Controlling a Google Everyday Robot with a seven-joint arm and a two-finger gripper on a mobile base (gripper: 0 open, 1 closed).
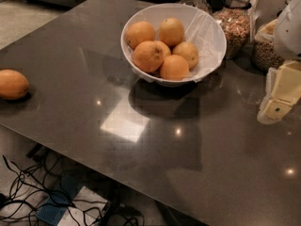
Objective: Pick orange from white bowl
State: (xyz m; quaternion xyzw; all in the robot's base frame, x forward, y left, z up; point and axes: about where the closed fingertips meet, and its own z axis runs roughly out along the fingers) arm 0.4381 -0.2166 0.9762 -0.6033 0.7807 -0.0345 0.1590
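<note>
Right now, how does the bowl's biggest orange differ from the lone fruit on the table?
The orange is round, the lone fruit oval. The orange sits in the white bowl; the lone fruit lies outside it, far left. Both have orange peel. The pincer hangs far right.

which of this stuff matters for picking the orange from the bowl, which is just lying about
For the job: orange, front left of the pile; white bowl holding it; pincer, at the right edge, clear of the bowl.

Lying about: five smaller oranges in the bowl; oval fruit far left; grain jars; floor cables.
</note>
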